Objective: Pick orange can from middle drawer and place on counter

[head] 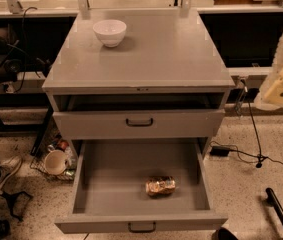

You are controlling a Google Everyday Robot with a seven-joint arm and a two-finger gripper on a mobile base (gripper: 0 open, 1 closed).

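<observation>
The orange can point(160, 186) lies on its side on the floor of the middle drawer point(141, 222), right of centre and near the front. The drawer is pulled fully open and holds nothing else that shows. The counter point(156, 54) is the grey cabinet top above it. My gripper point(281, 76) shows as a pale yellow and white part at the right edge, level with the counter's front edge, up and to the right of the can and well apart from it. It holds nothing that I can see.
A white bowl point(110, 32) stands at the counter's back left. The upper drawer front point(138, 123) is nearly closed. A wire basket with a cup point(56, 161) sits on the floor at the left, beside a person's shoe point(1, 169). Cables point(253, 154) lie on the floor at the right.
</observation>
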